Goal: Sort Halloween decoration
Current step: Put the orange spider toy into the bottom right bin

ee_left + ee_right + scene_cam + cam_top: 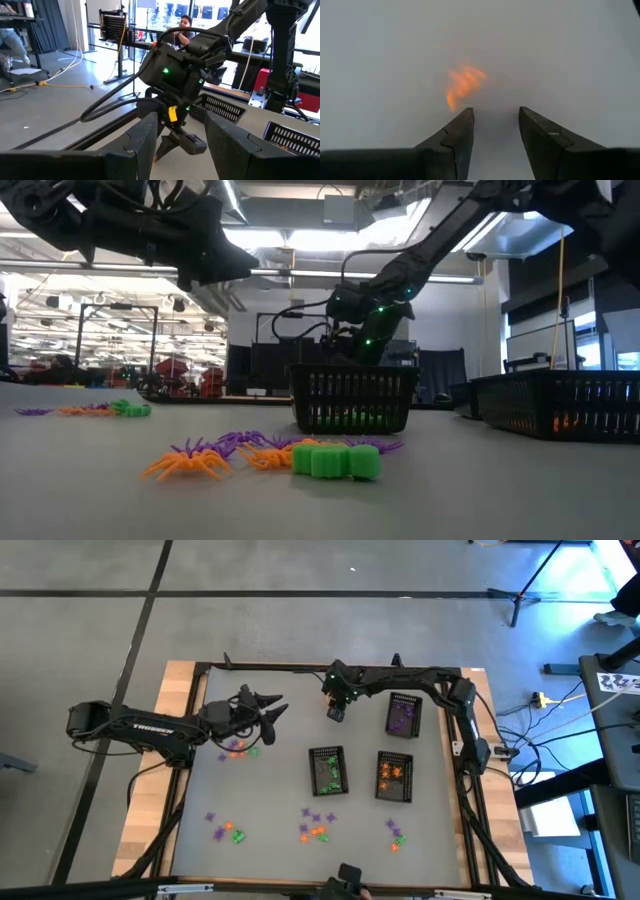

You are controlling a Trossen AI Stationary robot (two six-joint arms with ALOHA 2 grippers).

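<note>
The Halloween decoration lies in small heaps on the grey table: orange, green and purple trinkets [237, 747] by my left gripper, at the near left [225, 832], near middle [317, 825] and near right [395, 833]. My left gripper [272, 708] hangs level over the far left, open and empty. My right gripper [336, 713] slants down over the far middle, open, with nothing between its fingers. A blurred orange trinket [462, 85] lies on the table just ahead of its fingertips [496, 117].
Three black mesh baskets stand right of centre: one with purple pieces [403, 715], one with green [328, 770], one with orange [394, 777]. In the low view spiders and green pieces [335, 460] lie in front of the green basket [352, 398]. A person sits beyond the table [186, 22].
</note>
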